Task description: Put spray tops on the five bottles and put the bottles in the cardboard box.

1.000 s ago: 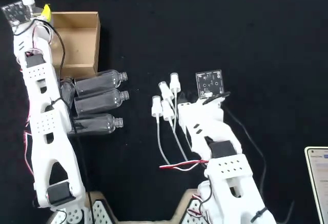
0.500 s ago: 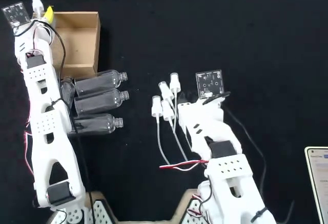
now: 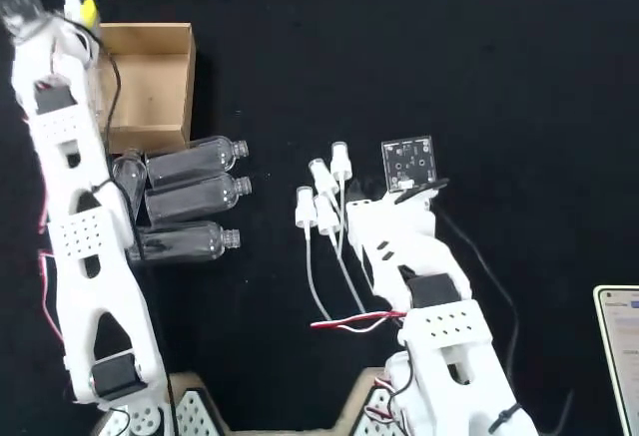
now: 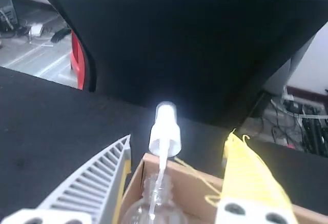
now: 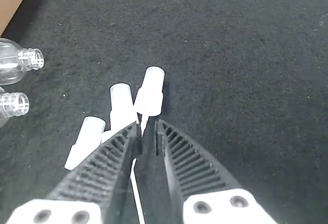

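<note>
Three bottles (image 3: 190, 200) lie flat, necks twd spray tops (image 3: 326, 213).

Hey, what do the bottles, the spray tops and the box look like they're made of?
Bottles: probably clear plastic, glossy, see-through with bright highlights.
Spray tops: apparently white plastic, smooth, with thin pale tubes.
Box: brown cardboard, matte, with a raw tan edge.

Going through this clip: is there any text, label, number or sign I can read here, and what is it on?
Nothing here can be read.
Phone screen at the table's edge: lines of text, too small to read.
Circuit board on the right arm's wrist: small marks, unreadable.
Cardboard box, bottles, spray tops: no print visible.
</note>
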